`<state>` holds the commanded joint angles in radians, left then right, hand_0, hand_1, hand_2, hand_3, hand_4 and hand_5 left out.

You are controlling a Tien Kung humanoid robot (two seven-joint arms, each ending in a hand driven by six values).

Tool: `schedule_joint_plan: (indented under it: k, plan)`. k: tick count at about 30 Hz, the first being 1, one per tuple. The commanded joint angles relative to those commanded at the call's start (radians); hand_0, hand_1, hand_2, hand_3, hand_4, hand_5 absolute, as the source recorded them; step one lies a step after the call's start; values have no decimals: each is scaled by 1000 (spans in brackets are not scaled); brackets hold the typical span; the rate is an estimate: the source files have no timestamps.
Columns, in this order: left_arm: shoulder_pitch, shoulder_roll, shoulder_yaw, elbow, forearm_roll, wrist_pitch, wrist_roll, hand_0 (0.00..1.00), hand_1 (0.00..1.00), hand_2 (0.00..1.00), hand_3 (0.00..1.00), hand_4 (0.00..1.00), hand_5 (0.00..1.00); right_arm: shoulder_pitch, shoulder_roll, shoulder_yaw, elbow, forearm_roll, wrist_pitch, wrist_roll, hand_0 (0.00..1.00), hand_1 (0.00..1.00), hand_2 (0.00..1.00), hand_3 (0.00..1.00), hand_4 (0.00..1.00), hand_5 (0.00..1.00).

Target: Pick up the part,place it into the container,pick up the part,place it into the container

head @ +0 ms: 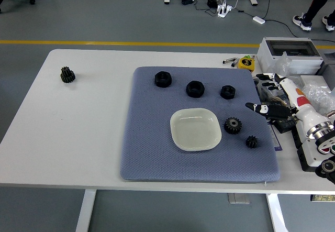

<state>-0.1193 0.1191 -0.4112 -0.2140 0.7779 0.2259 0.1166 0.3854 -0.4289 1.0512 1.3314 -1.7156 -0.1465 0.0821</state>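
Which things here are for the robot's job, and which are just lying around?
For the job: white dish; three black nuts; two gears on the mat; the robot's right hand, open.

Just lying about: lone gear at the far left; yellow tape measure; grey box; plastic bags.

Empty pale dish mid-mat, black gears – nuts around

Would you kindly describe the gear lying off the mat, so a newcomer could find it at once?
Start at the blue-grey mat on the white table, then look far left toward the table's far-left corner. The lone gear sits there on bare tabletop. Unlike the two gears by the dish, it lies off the mat with nothing near it.
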Motion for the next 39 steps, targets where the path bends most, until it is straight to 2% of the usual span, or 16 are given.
schedule_joint_plan:
  k: [2, 3, 6, 8, 16, 20, 25, 32, 39]
  plan:
    - [0, 0, 0, 0, 1, 0, 0, 651, 644, 618, 554, 593, 499, 16, -8, -21, 2, -52, 6, -2, 678, 711, 759, 789, 998, 314]
    - [0, 0, -1, 0, 2, 0, 1, 651, 645, 618, 554, 593, 499, 28, -13, -37, 2, -91, 11, -3, 619, 675, 727, 766, 998, 297]
    - [0, 0, -1, 0, 1, 0, 1, 651, 645, 618, 554, 593, 499, 68, -26, -90, -3, -213, 34, -9, 619, 675, 727, 766, 998, 297]
    - [0, 1, -1, 0, 2, -1, 1, 651, 645, 618, 554, 593, 499, 96, -34, -127, -10, -253, 52, -14, 619, 675, 727, 766, 998, 297]
    - [6, 3, -1, 0, 1, -1, 2, 650, 644, 618, 555, 593, 499, 191, -39, -262, -58, -218, 100, -31, 627, 671, 719, 750, 998, 305]
    - [7, 4, -4, -1, 5, -1, 4, 650, 644, 618, 555, 593, 499, 231, -25, -314, -98, -200, 101, -33, 627, 671, 719, 750, 998, 305]
    - [9, 4, -6, -1, 8, -1, 5, 651, 646, 620, 555, 593, 499, 281, 8, -363, -184, -196, 105, -39, 627, 671, 719, 741, 998, 316]
    - [10, 3, -9, -2, 12, -2, 6, 651, 646, 620, 555, 594, 497, 330, 35, -421, -279, -210, 102, -34, 636, 673, 718, 715, 998, 313]
    - [8, 3, -10, -2, 15, -3, 7, 650, 647, 622, 555, 595, 498, 355, 46, -454, -325, -222, 99, -25, 637, 669, 711, 673, 985, 326]
